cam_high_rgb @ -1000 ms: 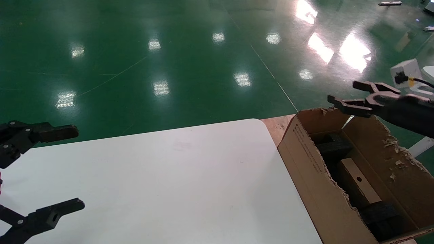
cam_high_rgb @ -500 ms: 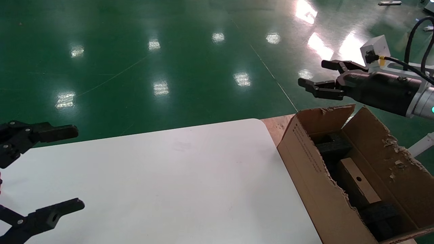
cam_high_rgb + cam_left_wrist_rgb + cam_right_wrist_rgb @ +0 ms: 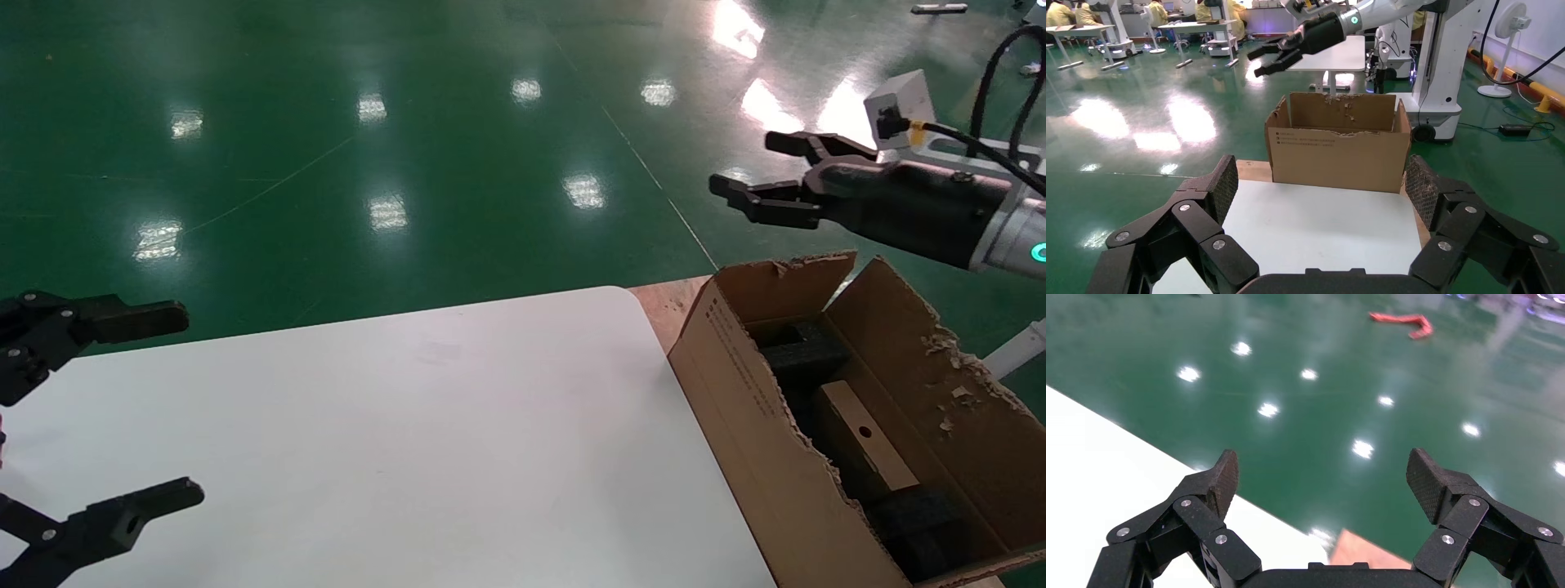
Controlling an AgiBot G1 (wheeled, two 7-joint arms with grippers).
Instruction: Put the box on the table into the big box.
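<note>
Cardboard fills the lower right of the head view: the big box (image 3: 739, 392), a torn corrugated carton with upright flaps and ragged edges, stands just beside the right edge of the white table (image 3: 409, 441). Inside it, between black foam blocks (image 3: 805, 355), the small brown box (image 3: 866, 445) lies with its round dark hole facing up, so the object of the task sits in the carton and none of it rests on the tabletop. At the upper right of the frame the right gripper (image 3: 764, 175) hangs in the air above and beyond the carton's far flap, its fingers spread apart and holding nothing; its own wrist view looks past those fingers at green floor and a corner of the table. At the left edge of the frame the left gripper (image 3: 155, 404) is parked over the table, fingers wide apart and empty. Judging from this, little remains to do, and the risks lie in the arm's travel: if the right arm swings low across the carton, it could catch the upright torn flap (image 3: 788, 273), tip or drag the carton along the wooden ledge (image 3: 666, 302) it sits on, or jolt the small box out from between the foam.
</note>
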